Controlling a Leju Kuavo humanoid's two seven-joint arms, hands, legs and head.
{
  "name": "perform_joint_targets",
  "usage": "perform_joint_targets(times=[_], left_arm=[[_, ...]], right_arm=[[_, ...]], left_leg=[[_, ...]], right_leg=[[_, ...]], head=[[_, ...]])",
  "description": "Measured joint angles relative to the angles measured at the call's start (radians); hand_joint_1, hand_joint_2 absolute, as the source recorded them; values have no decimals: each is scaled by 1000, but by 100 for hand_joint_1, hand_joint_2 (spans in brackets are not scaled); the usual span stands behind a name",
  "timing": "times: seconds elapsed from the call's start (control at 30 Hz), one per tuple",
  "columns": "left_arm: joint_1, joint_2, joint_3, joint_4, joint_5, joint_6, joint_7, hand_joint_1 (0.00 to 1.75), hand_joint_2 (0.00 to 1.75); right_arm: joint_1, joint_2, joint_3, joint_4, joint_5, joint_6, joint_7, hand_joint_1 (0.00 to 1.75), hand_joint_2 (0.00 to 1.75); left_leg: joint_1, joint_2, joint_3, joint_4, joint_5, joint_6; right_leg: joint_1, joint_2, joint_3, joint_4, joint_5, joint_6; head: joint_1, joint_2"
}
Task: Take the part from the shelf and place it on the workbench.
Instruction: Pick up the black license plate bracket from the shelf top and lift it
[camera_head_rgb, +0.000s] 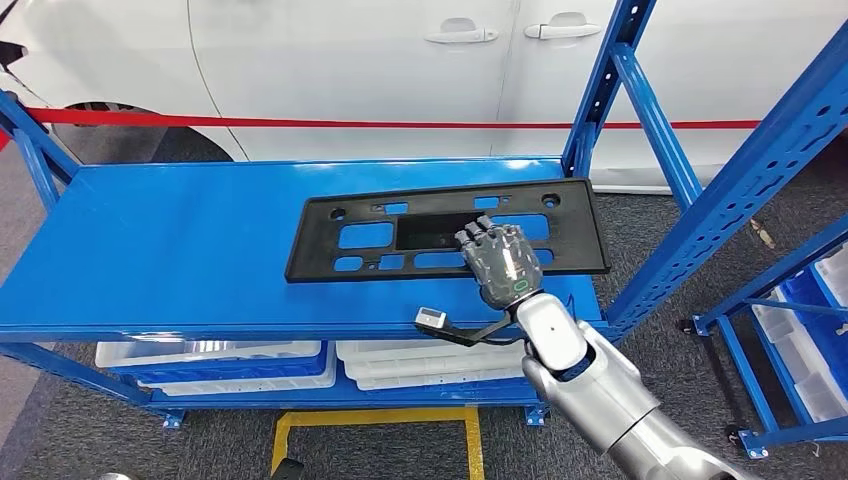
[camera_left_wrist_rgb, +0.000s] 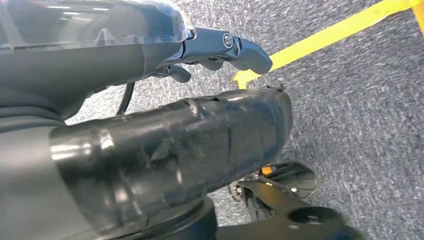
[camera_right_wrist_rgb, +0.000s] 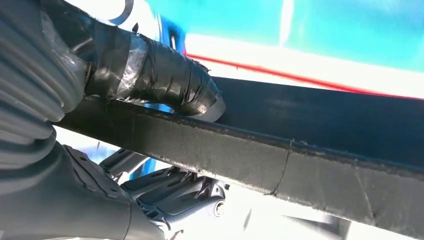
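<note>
Right hand (camera_head_rgb: 503, 262) clamped on black licence-plate bracket (camera_head_rgb: 420, 228) over shelf's (camera_head_rgb: 150, 240) right side, thumb beneath, fingers (camera_right_wrist_rgb: 170, 192) above, for lifting. Left hand (camera_left_wrist_rgb: 220, 47) hanging idle, fingers open.

One black plastic part (camera_head_rgb: 445, 228) is held above one blue shelf (camera_head_rgb: 180, 250). Under it sit stacks of white and blue bins (camera_head_rgb: 215, 358). One white car (camera_head_rgb: 400, 60) stands behind one red barrier tape (camera_head_rgb: 300, 123). Two car door handles (camera_head_rgb: 461, 35) show. One robot hand (camera_head_rgb: 502, 261) is on the part.

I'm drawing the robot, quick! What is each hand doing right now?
Left hand: holds nothing, fingers open.
Right hand: grips the near edge of the black part, thumb underneath.
</note>
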Motion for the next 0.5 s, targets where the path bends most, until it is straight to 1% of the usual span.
perform_joint_targets(times=[0.03, 0.07, 0.1, 0.13, 0.17, 0.2, 0.23, 0.3, 0.33, 0.37, 0.4, 0.47, 0.5], left_arm=[[0, 0, -1, 0, -1, 0, 2, 0, 0], [0, 0, -1, 0, -1, 1, 3, 0, 0], [0, 0, -1, 0, -2, 1, 3, 0, 0], [-1, 0, -2, 0, -1, 1, 3, 0, 0], [-3, 0, -2, 0, -1, 1, 3, 0, 0], [-4, -1, -2, 0, 0, 1, 3, 0, 0], [-5, -1, -2, 0, 0, 1, 3, 0, 0], [-6, -2, -3, 0, 2, 2, 3, 0, 0], [-6, -3, -3, 0, 2, 2, 3, 0, 0], [-7, -4, -3, 0, 3, 2, 3, 0, 0], [-7, -6, -3, 0, 4, 2, 3, 0, 0], [-7, -7, -2, 0, 7, 2, 2, 0, 0], [-6, -7, -2, 0, 9, 1, 1, 0, 0]], right_arm=[[12, 11, 1, -20, 42, -14, 15, 175, 175], [22, 23, 1, -39, 72, -22, 26, 175, 175], [32, 34, 2, -59, 89, -28, 35, 175, 175], [39, 44, 3, -77, 98, -33, 41, 175, 175], [45, 54, 3, -94, 102, -39, 46, 175, 175], [50, 63, 3, -110, 103, -44, 49, 175, 175], [56, 70, 3, -124, 103, -48, 50, 175, 175], [66, 82, 3, -146, 103, -51, 52, 175, 175], [70, 86, 4, -154, 99, -54, 51, 175, 175], [73, 88, 4, -162, 93, -58, 48, 175, 175], [78, 91, 4, -169, 86, -64, 45, 175, 175], [94, 97, 4, -183, 74, -75, 41, 175, 175], [107, 100, 4, -191, 72, -80, 41, 175, 175]], left_leg=[[0, 0, -8, 13, 7, -1], [0, 0, 4, -16, 34, -1], [1, 1, 34, -81, 73, 1], [0, 1, 69, -154, 104, 3], [-1, 0, 98, -217, 126, 6], [-2, -1, 116, -255, 135, 10], [-4, -2, 122, -268, 133, 14], [-3, -2, 122, -273, 136, 25], [-1, -2, 124, -277, 139, 32], [1, -1, 125, -281, 141, 39], [3, -1, 126, -284, 143, 44], [2, -1, 126, -283, 142, 50], [1, -1, 126, -281, 141, 51]], right_leg=[[0, 0, 1, 1, -1, -1], [1, 0, 2, 1, -2, -1], [0, 1, 4, 3, -5, 1], [2, 1, 5, 4, -7, 3], [3, 2, 5, 7, -10, 7], [5, 2, 4, 8, -11, 11], [7, 2, 3, 9, -11, 15], [8, 2, 2, 7, -12, 24], [7, 2, -1, 14, -20, 28], [7, 1, -10, 36, -36, 33], [6, 1, -30, 80, -63, 36], [5, 0, -89, 209, -124, 41], [4, 0, -115, 263, -140, 42]], head=[[0, 0], [0, 0], [0, 0], [0, 0], [0, 0], [0, 0], [1, 0], [1, 0], [1, 0], [1, 0], [1, 0], [1, 0], [1, 0]])
